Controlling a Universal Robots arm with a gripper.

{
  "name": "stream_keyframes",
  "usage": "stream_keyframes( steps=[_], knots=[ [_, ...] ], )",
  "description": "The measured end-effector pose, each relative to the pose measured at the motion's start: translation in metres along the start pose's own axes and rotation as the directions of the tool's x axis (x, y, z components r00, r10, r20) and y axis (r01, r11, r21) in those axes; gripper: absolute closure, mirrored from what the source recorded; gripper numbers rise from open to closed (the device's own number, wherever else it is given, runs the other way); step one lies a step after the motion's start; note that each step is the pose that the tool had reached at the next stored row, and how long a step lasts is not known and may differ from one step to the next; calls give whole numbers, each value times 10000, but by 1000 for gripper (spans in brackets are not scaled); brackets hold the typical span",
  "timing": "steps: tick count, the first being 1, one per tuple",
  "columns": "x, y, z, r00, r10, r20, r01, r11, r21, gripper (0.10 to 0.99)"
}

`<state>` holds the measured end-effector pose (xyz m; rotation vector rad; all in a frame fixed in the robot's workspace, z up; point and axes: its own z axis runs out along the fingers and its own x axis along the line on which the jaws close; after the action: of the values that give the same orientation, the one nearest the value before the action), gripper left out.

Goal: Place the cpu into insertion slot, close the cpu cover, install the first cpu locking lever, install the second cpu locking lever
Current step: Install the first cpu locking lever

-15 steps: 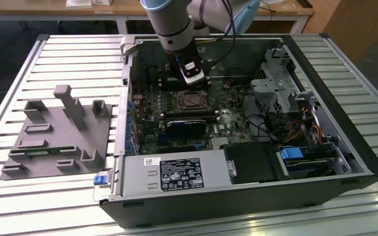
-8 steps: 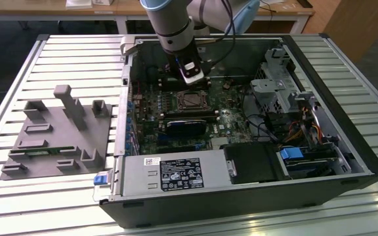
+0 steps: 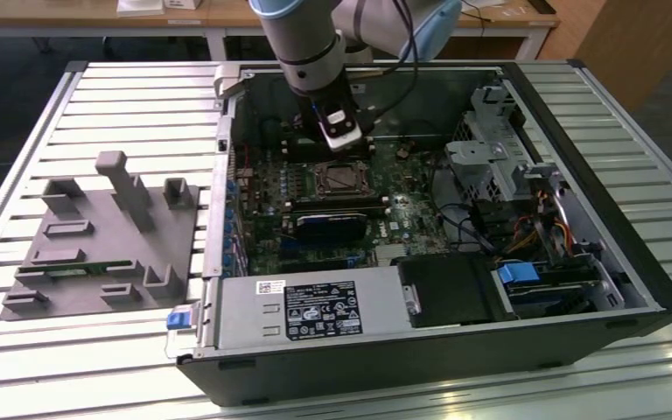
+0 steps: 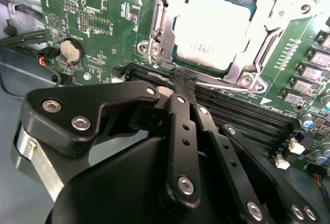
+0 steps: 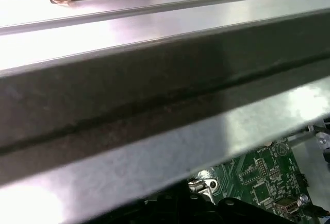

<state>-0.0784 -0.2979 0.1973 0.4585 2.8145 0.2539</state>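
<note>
One grey moulded fixture [image 3: 102, 236] lies at the exterior view's left, beside the open black computer case [image 3: 430, 372]. Mid-case, the black gripper [image 4: 181, 80], fingers pressed together on nothing, hovers just beside the square green-board insertion slot [image 3: 315, 181], where the silvery square cpu [image 4: 214, 28] sits under the thin silver cpu cover [image 4: 164, 26]. Lever work seems in hand, and it calls for a firm, well-aimed push.

Hand [image 3: 339, 133] inside open computer case [image 3: 453, 367], near insertion slot [image 3: 342, 179]; grey fixture [image 3: 102, 236] beside case on slatted worktop [image 3: 115, 96].
</note>
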Motion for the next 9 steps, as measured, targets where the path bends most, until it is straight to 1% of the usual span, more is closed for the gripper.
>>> stream_keyframes(
  steps=[5, 6, 9],
  knots=[
    [14, 38, 7, 10000, -6, 8, 6, 10000, 23, 980],
    [15, 40, 8, 10000, -12, 14, 12, 10000, 40, 980],
    [18, 40, 15, 10000, -36, 46, 35, 9999, 135, 980]
  ],
)
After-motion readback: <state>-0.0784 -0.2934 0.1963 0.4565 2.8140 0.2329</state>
